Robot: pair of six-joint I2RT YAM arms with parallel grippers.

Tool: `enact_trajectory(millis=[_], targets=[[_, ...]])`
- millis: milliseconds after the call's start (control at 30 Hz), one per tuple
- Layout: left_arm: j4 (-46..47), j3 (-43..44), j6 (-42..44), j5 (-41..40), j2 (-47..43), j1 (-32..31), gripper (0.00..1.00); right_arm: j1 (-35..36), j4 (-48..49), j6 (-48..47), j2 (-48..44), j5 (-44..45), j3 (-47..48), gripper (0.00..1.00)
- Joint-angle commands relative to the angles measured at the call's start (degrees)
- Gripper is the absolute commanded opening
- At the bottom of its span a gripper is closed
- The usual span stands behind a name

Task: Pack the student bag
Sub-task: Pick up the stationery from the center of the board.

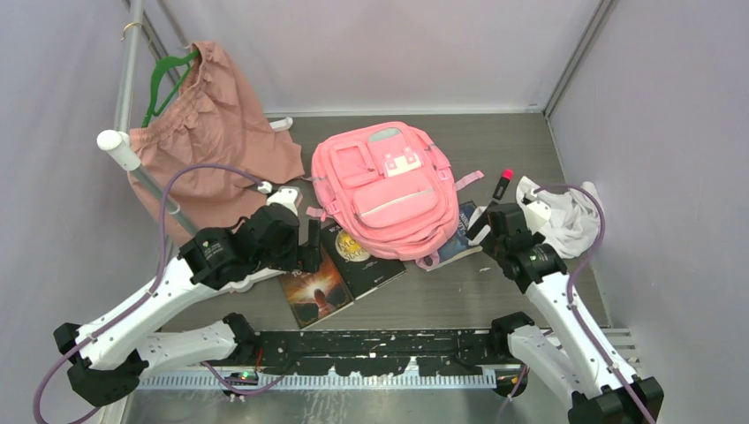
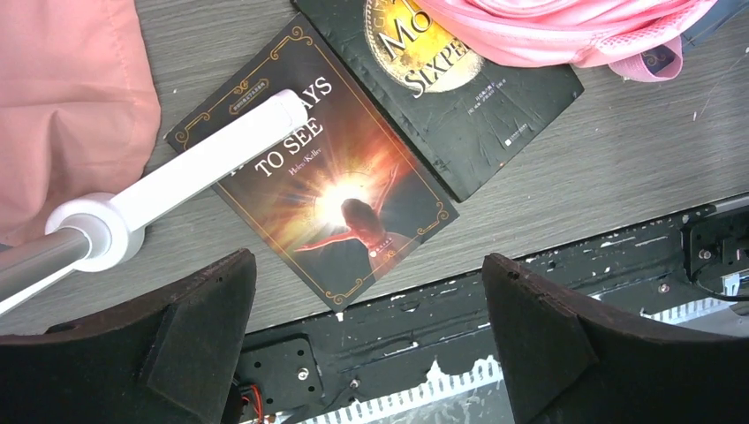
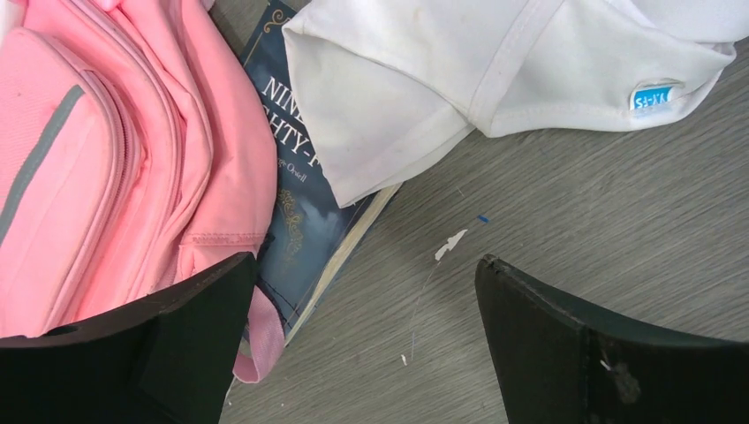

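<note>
The student bag, a large bright pink fabric backpack, lies front-up at the middle of the grey wood-grain table. Two books protrude from under its near edge: a black paperback with a gold disc at the left and a dark blue paperback at the right corner. A brown paperback with a glowing figure on its cover lies just beside the black one, clear of the bag.

The left gripper hovers over the brown paperback, jaws spread wide and empty. In the left wrist view, a white tube on a metal rod crosses that book's left corner. A dusty-pink garment bounds the left side.

The right gripper hovers over bare table, jaws spread wide and empty, with the blue paperback's edge on one side. A crumpled white cloth overlaps that book's far corner. A red-capped marker lies between bag and cloth.

We note a bare strip of table between the books and the black mounting rail at the near edge.
</note>
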Motion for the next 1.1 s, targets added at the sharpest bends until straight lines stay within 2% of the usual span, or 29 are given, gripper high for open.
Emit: enact_trajectory(millis=[0,267,467,733,867,1067], targets=[[1.87,1.85,-1.18,-2.1,-0.29,0.09,1.0,0.25,-0.45,1.05,-3.48,3.1,1.05,1.0],[3.08,0.28,-3.2,-2.62,-2.13,0.09,1.0,0.29,-1.18,1.56,-3.56,2.35,2.09,1.0],[6.73,-3.19,-3.84,-3.29,-5.01,0.09,1.0,0.32,-3.43,0.65,-1.97,-1.86,6.44,1.0],[13.25,-6.37,-4.37,0.67,-5.1,0.09,1.0,0.31,-3.76,0.47,-2.4,-4.56,8.62,1.0],[15.34,-6.94,-2.56,2.11,-4.4,0.09,1.0,0.27,-1.18,-0.84,-2.98,-10.41,7.44,1.0],[22.04,-9.7,0.04,9.83,-3.53,0.09,1.0,0.3,0.01,-1.35,-3.24,-10.14,7.06,1.0]])
